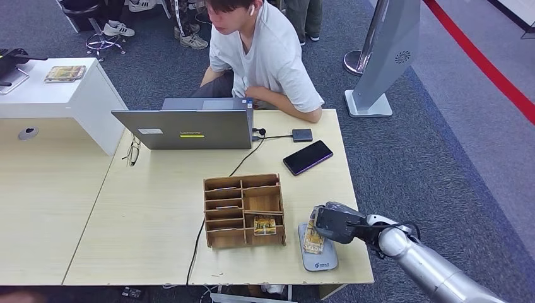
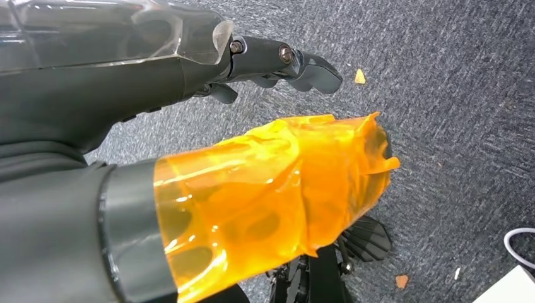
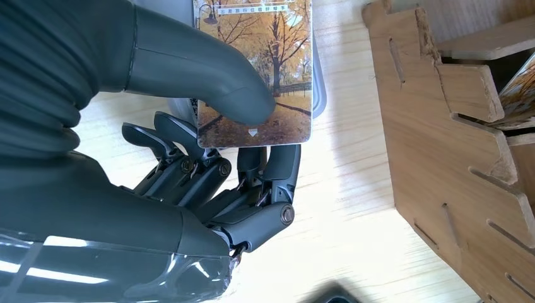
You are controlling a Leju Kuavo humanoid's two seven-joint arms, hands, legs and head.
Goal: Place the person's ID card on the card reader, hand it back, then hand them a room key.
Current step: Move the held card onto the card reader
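The ID card (image 3: 255, 69), printed with an autumn tree scene, is pinched in the right hand (image 1: 334, 222), thumb pressing on its face and dark fingers (image 3: 277, 170) underneath. It lies over the grey card reader (image 1: 318, 259) at the table's (image 1: 151, 214) near right corner, just beside the wooden card organiser (image 1: 243, 208); whether the card actually touches the reader's face I cannot tell. A similar patterned card (image 1: 264, 225) sits in one of the organiser's lower slots, likely a room key.

So the first step looks in hand: presenting the card to the reader. Next it calls for keeping the pinch firm, lifting the card off, and carrying it across the table toward the person (image 1: 265, 50) seated at the far side behind the laptop (image 1: 189, 129).

The left hand (image 2: 277, 63) hangs over the carpeted floor, fingers loosely extended and holding nothing.
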